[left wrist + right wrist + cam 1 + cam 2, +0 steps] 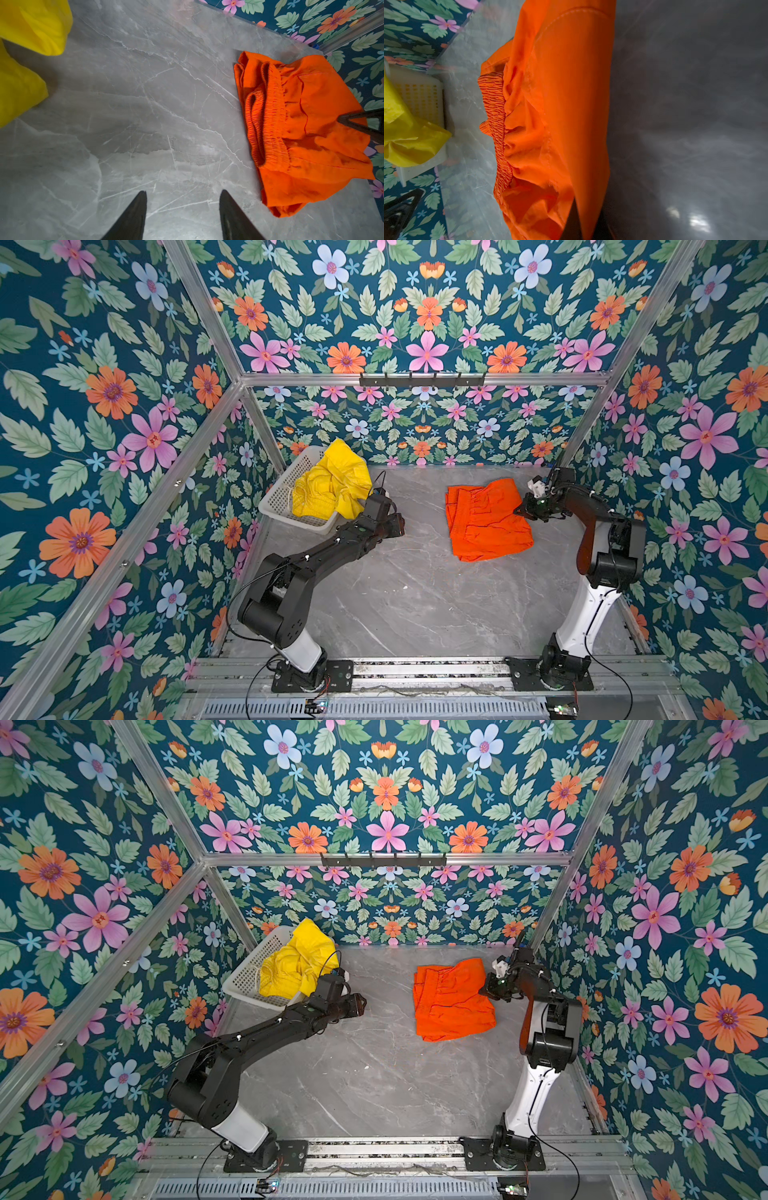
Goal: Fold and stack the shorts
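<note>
While my right pincer [586,216] pinches an edge of the orange shorts [486,522] on the table [415,597], my left pincer [183,192] hangs half open, empty — yellow shorts [332,485] heaped in the basket [282,495].

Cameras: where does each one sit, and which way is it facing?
Both top views: high above the arm bases, looking down at the table; left arm and right arm whole, yellow shorts in the basket.
Left wrist: above the open left gripper, facing across the table toward the orange shorts; the right gripper tip shows.
Right wrist: low behind the right gripper, shut on the orange shorts' edge; faces the basket.
Shared: both wrist views show both shorts.
</note>
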Tool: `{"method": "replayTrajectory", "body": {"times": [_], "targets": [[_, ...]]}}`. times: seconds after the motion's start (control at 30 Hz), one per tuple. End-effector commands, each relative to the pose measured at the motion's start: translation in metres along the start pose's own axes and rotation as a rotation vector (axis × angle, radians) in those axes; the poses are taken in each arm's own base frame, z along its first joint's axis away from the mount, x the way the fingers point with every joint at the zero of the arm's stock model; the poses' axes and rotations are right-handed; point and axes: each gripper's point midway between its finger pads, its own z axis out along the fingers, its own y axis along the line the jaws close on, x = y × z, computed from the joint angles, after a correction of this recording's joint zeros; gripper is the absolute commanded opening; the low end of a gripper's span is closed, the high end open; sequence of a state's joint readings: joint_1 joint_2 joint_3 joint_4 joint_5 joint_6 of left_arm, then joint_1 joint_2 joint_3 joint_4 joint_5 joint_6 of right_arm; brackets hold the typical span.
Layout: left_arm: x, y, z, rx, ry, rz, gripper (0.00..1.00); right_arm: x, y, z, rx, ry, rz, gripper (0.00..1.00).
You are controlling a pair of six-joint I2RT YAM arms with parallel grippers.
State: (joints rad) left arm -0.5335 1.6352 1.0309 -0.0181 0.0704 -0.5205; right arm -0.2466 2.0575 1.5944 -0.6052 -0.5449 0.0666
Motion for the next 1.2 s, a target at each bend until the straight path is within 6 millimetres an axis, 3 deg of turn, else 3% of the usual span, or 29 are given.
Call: {"method": "replayTrajectory", "body": {"times": [0.0,0.3,0.53,0.67,0.7,0.83,0.93,0.97,1.07,1.17], "targets": [[-0.004,0.0,0.004,-0.005,0.005,0.021,0.58,-0.008,-0.019,-0.01,0.046,0.008,-0.061,0.02],[-0.01,0.001,0.023,-0.013,0.048,0.028,0.57,-0.057,-0.069,-0.024,0.133,-0.038,-0.097,0.02],[-0.019,-0.002,0.029,-0.015,0.049,0.027,0.57,-0.101,-0.095,-0.023,0.253,-0.05,-0.159,0.02],[-0.024,0.001,0.027,-0.027,0.044,0.028,0.57,-0.124,-0.108,-0.032,0.296,-0.101,-0.134,0.05],[-0.025,0.002,0.026,-0.029,0.042,0.027,0.57,-0.128,-0.111,-0.036,0.315,-0.111,-0.13,0.11],[-0.032,0.003,0.019,-0.035,0.02,0.023,0.57,-0.135,-0.111,-0.05,0.36,-0.14,-0.121,0.66],[-0.041,0.004,0.012,-0.038,-0.003,0.022,0.57,-0.139,-0.101,-0.065,0.365,-0.19,-0.11,0.94],[-0.045,0.004,0.008,-0.04,-0.013,0.023,0.57,-0.139,-0.094,-0.071,0.362,-0.208,-0.112,0.99],[-0.063,0.007,-0.009,-0.062,-0.054,0.029,0.58,-0.139,-0.072,-0.086,0.363,-0.277,-0.144,0.99],[-0.084,0.011,-0.029,-0.077,-0.106,0.031,0.58,-0.126,-0.04,-0.091,0.35,-0.305,-0.182,0.99]]}}
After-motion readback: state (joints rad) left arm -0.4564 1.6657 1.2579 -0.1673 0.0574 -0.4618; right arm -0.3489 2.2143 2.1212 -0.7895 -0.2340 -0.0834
